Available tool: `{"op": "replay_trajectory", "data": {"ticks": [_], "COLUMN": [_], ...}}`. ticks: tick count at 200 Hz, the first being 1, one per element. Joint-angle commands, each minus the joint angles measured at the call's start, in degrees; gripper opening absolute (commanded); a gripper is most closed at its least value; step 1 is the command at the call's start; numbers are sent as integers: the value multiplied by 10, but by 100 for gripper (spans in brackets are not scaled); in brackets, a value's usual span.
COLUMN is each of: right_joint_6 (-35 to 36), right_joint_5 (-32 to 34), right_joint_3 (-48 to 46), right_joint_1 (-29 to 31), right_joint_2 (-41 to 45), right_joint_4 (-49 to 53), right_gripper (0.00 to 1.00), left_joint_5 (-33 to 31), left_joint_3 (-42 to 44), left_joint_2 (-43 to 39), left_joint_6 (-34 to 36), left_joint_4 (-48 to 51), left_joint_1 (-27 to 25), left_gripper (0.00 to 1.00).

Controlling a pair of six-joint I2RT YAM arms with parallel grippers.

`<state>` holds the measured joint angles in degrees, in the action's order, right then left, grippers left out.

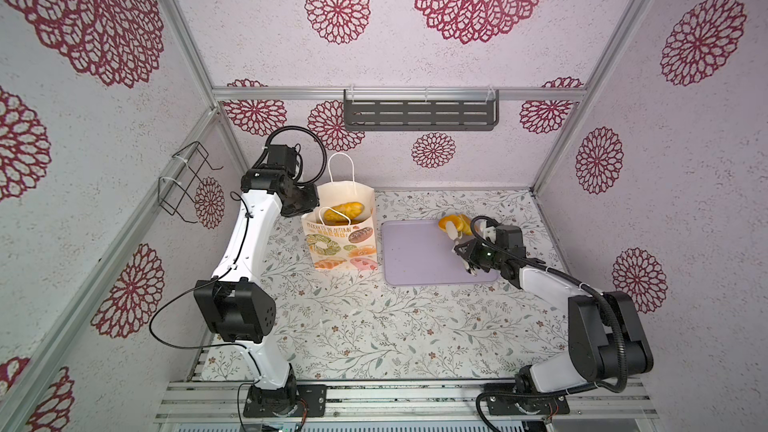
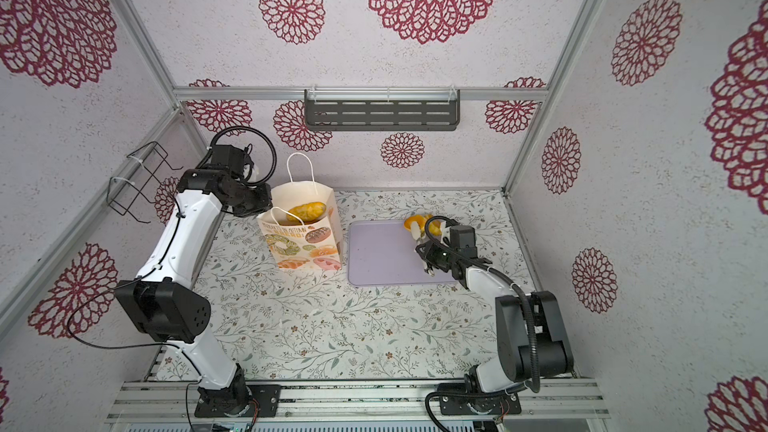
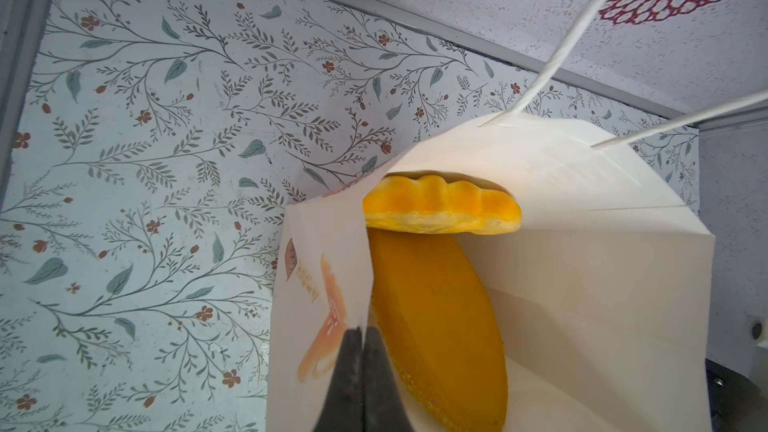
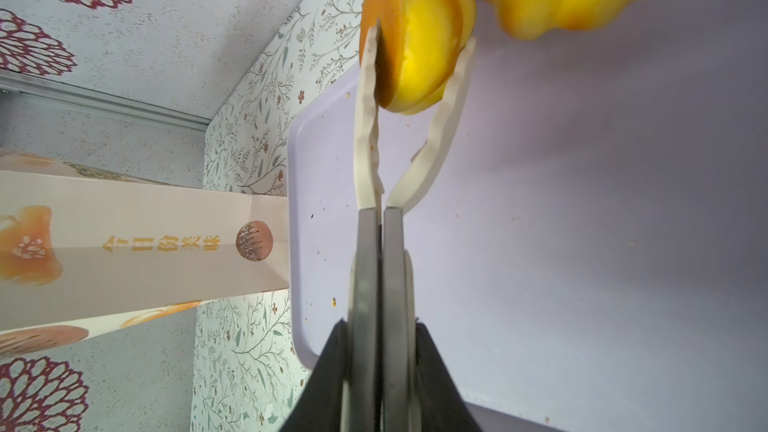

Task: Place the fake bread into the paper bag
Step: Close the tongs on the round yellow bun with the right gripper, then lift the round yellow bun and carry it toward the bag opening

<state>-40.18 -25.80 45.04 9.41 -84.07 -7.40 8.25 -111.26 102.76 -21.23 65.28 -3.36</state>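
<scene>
Fake bread bun [image 4: 419,35] is pinched in tongs [image 4: 368,118] that the right claw [image 4: 380,326] clenches, while the left claw [image 3: 363,334] clamps the paper bag [image 3: 582,243] open.

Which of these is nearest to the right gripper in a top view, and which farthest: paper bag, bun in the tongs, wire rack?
1. The bun, in the tongs held by the right gripper.
2. The paper bag, left of the tray.
3. The wire rack, on the left wall.
</scene>
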Motion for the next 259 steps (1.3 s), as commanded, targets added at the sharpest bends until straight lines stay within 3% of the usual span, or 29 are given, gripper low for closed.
{"op": "replay_trajectory", "data": {"ticks": [1, 135, 259], "right_joint_6": [0, 5, 29], "right_joint_5": [-6, 25, 71], "right_joint_3": [2, 32, 162], "right_joint_1": [2, 60, 161], "right_joint_2": [45, 168, 158], "right_joint_4": [-11, 80, 114], "right_gripper": [2, 0, 0], "left_joint_5": [5, -2, -14], "left_joint_3": [0, 3, 8], "left_joint_2": [-11, -17, -22], "left_joint_6": [1, 0, 3], "left_joint_4": [-6, -9, -14], "left_joint_1": [-3, -5, -8], "left_gripper": [0, 0, 0]}}
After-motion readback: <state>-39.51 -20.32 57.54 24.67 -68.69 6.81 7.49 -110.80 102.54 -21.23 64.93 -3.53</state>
